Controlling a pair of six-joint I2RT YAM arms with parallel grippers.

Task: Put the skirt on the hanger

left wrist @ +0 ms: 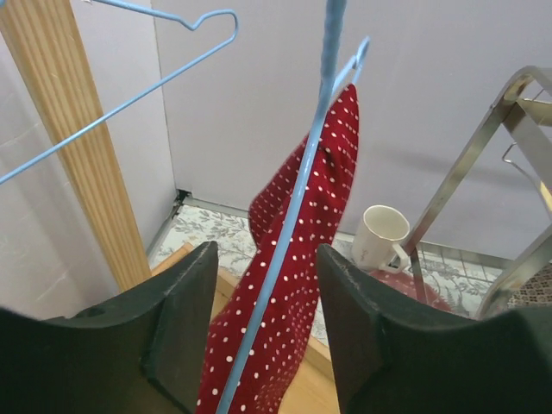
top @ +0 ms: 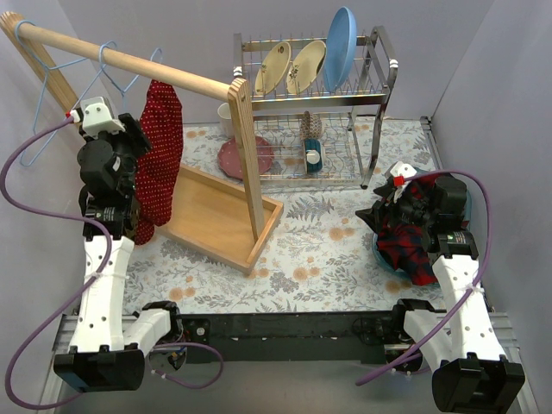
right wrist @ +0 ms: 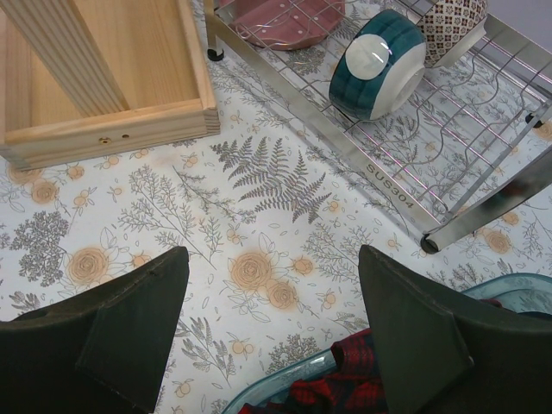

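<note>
The red polka-dot skirt (top: 159, 164) hangs down from a light blue wire hanger (top: 121, 78) on the wooden rod (top: 172, 76). In the left wrist view the skirt (left wrist: 310, 233) droops from the hanger's upper end, and a blue hanger wire (left wrist: 297, 198) runs down across its front. My left gripper (top: 141, 151) is open right beside the skirt. Its two fingers stand either side of the wire and the fabric (left wrist: 266, 336), and touch neither. My right gripper (top: 388, 203) is open and empty (right wrist: 272, 336), well above the table.
A second blue hanger (left wrist: 129, 95) hangs at the left. The wooden rack's post (top: 248, 164) and base tray (top: 216, 216) stand mid-table. Behind are a dish rack (top: 371, 112), a white mug (left wrist: 379, 237) and a pink plate (top: 246, 159). A plaid shirt (top: 410, 241) lies in a teal bin (right wrist: 285, 379).
</note>
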